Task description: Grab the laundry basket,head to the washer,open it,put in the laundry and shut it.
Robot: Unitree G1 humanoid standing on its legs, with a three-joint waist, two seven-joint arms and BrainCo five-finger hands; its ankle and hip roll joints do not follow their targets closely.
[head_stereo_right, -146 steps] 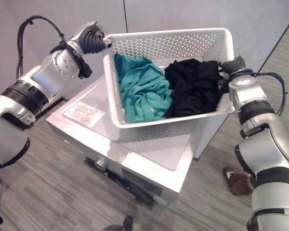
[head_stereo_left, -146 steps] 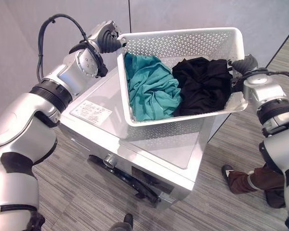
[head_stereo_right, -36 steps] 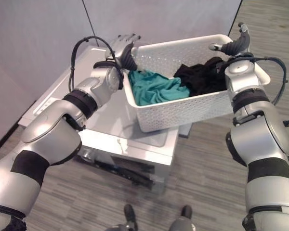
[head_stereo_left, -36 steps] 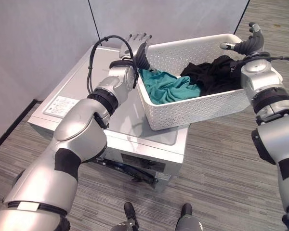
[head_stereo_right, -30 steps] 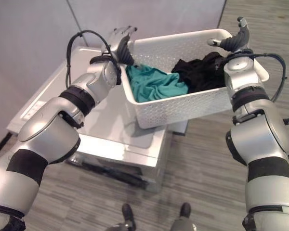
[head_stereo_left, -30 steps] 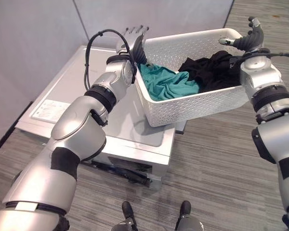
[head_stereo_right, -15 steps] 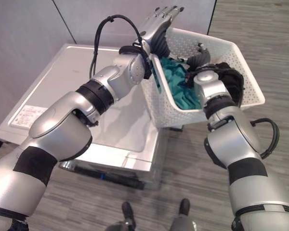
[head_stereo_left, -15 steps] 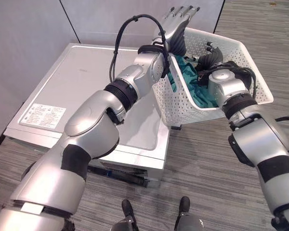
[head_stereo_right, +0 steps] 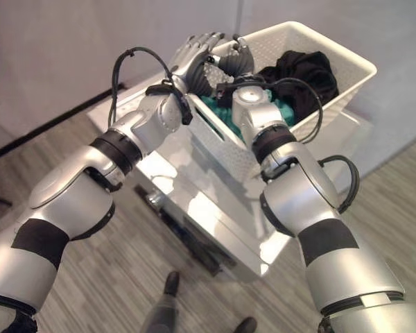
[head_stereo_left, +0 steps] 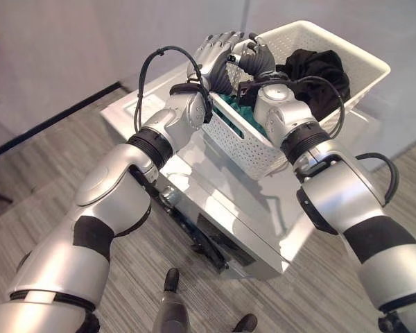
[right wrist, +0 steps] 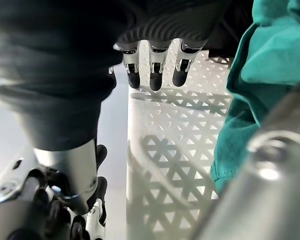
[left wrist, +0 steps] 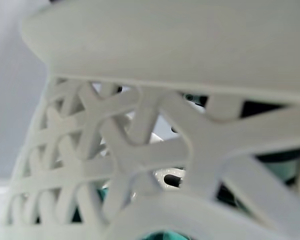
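The white perforated laundry basket (head_stereo_left: 239, 135) rests on the silver top of the washer (head_stereo_left: 215, 191). It holds black laundry (head_stereo_left: 319, 69) and teal laundry (right wrist: 270, 75). Both hands meet at the basket's near-left end. My left hand (head_stereo_left: 213, 55) lies against the outside of that end wall with relaxed fingers; the lattice wall (left wrist: 140, 150) is right in front of its wrist camera. My right hand (head_stereo_left: 258, 61) straddles the same rim, with its fingers (right wrist: 152, 72) down the inner wall and its thumb outside.
The washer's dark front door (head_stereo_left: 208, 246) faces the lower part of the eye views. Grey wall panels rise behind the machine, with a dark skirting line (head_stereo_left: 48, 118) at the left. Striped wood-look floor surrounds the washer.
The camera has swung round. The basket, earlier carried between both hands, now sits on the washer top. My right hand has crossed from the far end to the near end, beside my left.
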